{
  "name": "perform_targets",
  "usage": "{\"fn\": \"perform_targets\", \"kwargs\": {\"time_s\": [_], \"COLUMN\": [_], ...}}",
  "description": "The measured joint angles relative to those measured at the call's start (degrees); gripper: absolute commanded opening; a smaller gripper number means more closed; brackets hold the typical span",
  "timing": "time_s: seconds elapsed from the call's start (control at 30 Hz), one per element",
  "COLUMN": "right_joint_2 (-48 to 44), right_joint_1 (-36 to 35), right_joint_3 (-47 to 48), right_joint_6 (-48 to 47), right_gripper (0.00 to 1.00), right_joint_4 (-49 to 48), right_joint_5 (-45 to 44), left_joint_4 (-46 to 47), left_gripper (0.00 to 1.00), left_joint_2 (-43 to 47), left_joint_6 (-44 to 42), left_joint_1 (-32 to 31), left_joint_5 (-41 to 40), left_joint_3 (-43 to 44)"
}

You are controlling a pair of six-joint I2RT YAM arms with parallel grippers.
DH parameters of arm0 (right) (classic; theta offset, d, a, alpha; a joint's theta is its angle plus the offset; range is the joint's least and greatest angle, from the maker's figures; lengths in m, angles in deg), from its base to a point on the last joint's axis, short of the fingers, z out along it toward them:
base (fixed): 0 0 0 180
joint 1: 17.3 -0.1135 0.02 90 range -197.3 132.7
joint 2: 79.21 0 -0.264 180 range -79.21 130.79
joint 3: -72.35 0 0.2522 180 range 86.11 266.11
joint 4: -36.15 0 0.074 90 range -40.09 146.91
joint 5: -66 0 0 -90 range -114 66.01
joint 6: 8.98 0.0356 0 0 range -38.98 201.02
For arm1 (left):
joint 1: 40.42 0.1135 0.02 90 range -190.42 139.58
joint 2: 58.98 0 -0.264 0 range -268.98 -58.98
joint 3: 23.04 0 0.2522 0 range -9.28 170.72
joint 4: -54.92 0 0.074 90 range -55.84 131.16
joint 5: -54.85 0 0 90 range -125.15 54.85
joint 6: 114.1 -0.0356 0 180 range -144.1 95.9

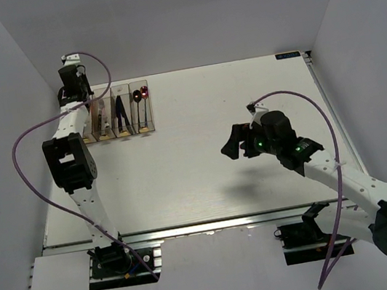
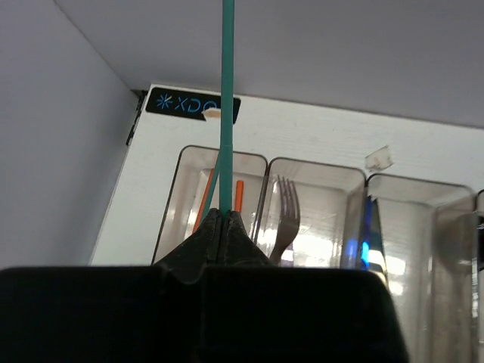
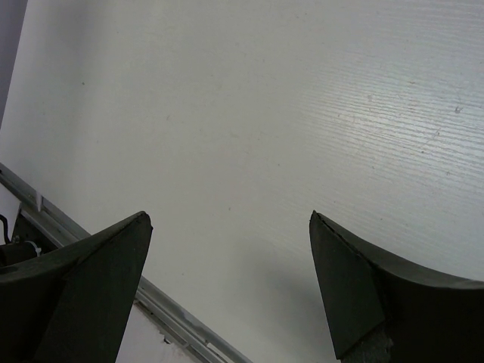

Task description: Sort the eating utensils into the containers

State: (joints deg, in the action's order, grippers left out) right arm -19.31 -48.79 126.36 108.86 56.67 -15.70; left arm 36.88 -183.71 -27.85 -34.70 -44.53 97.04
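Observation:
The four clear containers point(image 1: 126, 131) stand in a row at the table's far left. My left gripper point(image 2: 223, 215) is shut on a green chopstick point(image 2: 226, 91), held upright over the leftmost bin point(image 2: 181, 162); in the top view this gripper point(image 1: 73, 84) hangs over the row's left end. That bin holds orange chopsticks point(image 2: 239, 195). The bin beside it holds a silver fork point(image 2: 286, 215), and the third holds a dark blue knife point(image 2: 368, 227). The rightmost bin holds a pink-red spoon point(image 1: 144, 91) and a black spoon point(image 1: 137, 95). My right gripper point(image 1: 234, 142) is open and empty above bare table point(image 3: 231, 227).
A black label point(image 2: 193, 104) marks the table's far left corner, and the grey wall stands close on the left. A metal rail point(image 1: 192, 227) runs along the near edge. A purple cable point(image 1: 24, 168) loops beside the left arm.

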Motion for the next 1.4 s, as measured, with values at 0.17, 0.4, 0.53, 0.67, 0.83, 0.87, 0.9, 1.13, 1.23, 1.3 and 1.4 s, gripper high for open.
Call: {"fn": "perform_targets", "kwargs": {"time_s": [0.17, 0.4, 0.53, 0.67, 0.83, 0.87, 0.9, 1.13, 1.23, 1.3, 1.4], "right_joint_2": [2.73, 4.33, 4.39, 5.16, 6.23, 6.23, 6.23, 6.23, 6.23, 6.23, 6.23], "right_joint_1": [0.02, 0.02, 0.02, 0.02, 0.02, 0.02, 0.02, 0.02, 0.02, 0.02, 0.02], "right_joint_3": [0.0, 0.0, 0.0, 0.02, 0.02, 0.02, 0.02, 0.02, 0.02, 0.02, 0.02], "right_joint_6": [-0.26, -0.5, -0.74, -0.96, -0.94, -0.94, -0.94, -0.92, -0.92, -0.92, -0.92], "right_gripper": [0.89, 0.89, 0.89, 0.89, 0.89, 0.89, 0.89, 0.89, 0.89, 0.89, 0.89], "right_joint_4": [-0.92, -0.94, -0.94, -0.98, -0.94, -0.96, -1.03, -1.18, -1.18, -1.2, -1.2], "right_joint_5": [0.04, 0.46, 0.46, 0.48, 0.68, 0.7, 0.72, 0.85, 0.85, 0.85, 0.85], "left_joint_4": [-0.22, 2.56, 3.93, 4.96, 5.77, 5.99, 6.1, 7.56, 8.04, 8.2, 8.2], "left_gripper": [0.0, 0.0, 0.0, 0.0, 0.0, 0.0, 0.0, 0.01, 0.03, 0.03, 0.04], "left_joint_2": [-1.64, -2.23, -4.9, -8.04, -9.64, -9.77, -9.86, -9.92, -9.94, -10.03, -10.1], "left_joint_6": [-4.09, -7.26, -7.61, -7.56, -7.3, -7.26, -7.19, -6.69, -6.71, -6.73, -6.73], "left_joint_1": [0.9, 1.88, 3.43, 5.2, 6.56, 6.58, 6.58, 6.58, 6.69, 6.84, 7.19], "left_joint_5": [0.98, 4.07, 5.62, 8.59, 11.43, 11.67, 11.85, 13.31, 13.29, 13.27, 13.27], "left_joint_3": [0.02, -0.04, -0.04, -0.24, -0.74, -0.74, -0.74, -1.92, -3.56, -4.37, -4.92]}}
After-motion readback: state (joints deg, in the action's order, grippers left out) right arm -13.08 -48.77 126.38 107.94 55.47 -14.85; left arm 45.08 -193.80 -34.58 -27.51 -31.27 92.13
